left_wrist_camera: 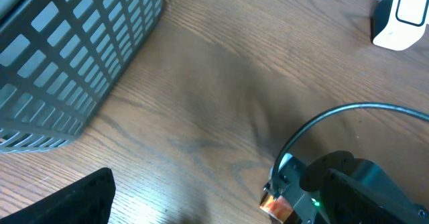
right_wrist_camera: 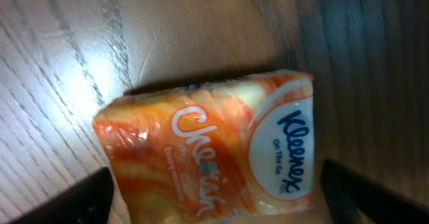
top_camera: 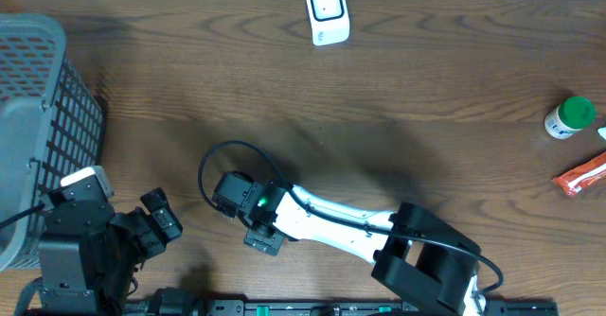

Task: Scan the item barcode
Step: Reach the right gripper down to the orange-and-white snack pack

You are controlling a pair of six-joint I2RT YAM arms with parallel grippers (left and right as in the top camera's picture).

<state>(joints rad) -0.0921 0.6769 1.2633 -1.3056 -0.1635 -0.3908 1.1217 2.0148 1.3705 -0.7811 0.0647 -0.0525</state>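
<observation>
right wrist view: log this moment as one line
phase: pre-grasp | right end effector: open, straddling orange plastic-wrapped Kleenex tissue pack | left end effector: open, empty | scan: not yet done

One basket, scanner, bottle; two packets (one Kleenex).

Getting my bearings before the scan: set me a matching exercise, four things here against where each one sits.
Things:
1. scanner
2. basket
3. green-capped bottle
4. tissue pack

Places:
A. right edge of the table
B. between the fingers of the right gripper
C. far edge, near the middle
D. left edge

Pairs: 1-C, 2-D, 3-A, 4-B
</observation>
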